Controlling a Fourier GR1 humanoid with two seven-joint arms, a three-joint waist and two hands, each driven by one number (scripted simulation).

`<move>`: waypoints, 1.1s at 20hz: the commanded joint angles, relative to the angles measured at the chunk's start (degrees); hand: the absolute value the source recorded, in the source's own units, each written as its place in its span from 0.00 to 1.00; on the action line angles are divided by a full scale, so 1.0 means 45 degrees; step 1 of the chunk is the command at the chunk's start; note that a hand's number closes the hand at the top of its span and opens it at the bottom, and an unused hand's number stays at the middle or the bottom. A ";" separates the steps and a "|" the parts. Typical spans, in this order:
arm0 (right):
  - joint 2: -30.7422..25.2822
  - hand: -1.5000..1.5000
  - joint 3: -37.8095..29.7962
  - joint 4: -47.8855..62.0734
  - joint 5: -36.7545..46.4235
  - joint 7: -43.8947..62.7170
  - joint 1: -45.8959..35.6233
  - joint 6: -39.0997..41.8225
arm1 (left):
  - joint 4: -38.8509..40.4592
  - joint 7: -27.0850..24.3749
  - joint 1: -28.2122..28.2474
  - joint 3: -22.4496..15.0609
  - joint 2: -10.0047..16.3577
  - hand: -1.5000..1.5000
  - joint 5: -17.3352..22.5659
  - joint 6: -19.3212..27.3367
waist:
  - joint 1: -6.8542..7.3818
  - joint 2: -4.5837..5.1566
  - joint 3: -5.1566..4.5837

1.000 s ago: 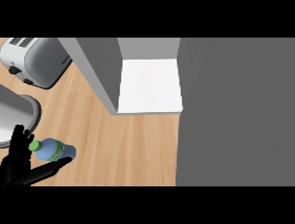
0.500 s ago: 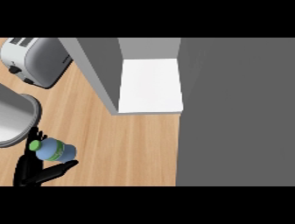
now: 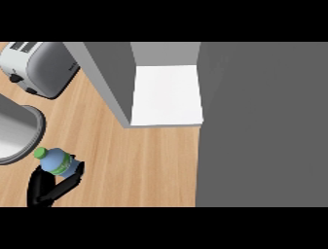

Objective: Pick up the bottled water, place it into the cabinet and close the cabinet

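The bottled water [image 3: 59, 164] is clear blue with a green cap and green label, and it leans over the wooden counter [image 3: 137, 165] at the lower left. My left hand [image 3: 48, 187] is curled round its lower end, with dark fingers showing on both sides beneath it. A round grey bin [image 3: 5, 131] runs off the left edge just above. The cabinet [image 3: 166, 95] stands open up and to the right, with a white shelf floor inside. Its dark grey door [image 3: 267, 121] fills the right side. My right hand does not show.
A silver toaster [image 3: 37, 68] sits at the back left of the counter. The cabinet's grey side wall [image 3: 109, 82] rises between the toaster and the shelf. Bare wood lies between the bottle and the cabinet's front edge.
The bottle has risen slightly, its cap now higher in the view. The hand's fingers, earlier up beside the bottle on the left, now sit below it.
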 commanded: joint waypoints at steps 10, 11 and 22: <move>-0.0312 0.00 0.0049 -0.1263 0.0161 0.0413 -0.0021 -0.0331 | 0.1920 -0.3728 -0.1256 -0.2377 -0.1225 1.00 -0.2296 -0.0517 | 0.0045 0.0049 -0.0030; -0.0524 0.00 0.0289 -0.1708 0.0015 0.0261 0.0960 -0.0187 | 0.1773 -0.4068 -0.0854 -0.2453 -0.1456 1.00 -0.2347 -0.0294 | -0.0011 -0.0012 -0.0021; -0.0678 0.00 0.0817 -0.2094 0.0600 0.0645 0.0839 -0.0754 | 0.0638 -0.1742 -0.2251 -0.5045 -0.1636 1.00 0.0147 -0.0530 | 0.0100 -0.0051 -0.0012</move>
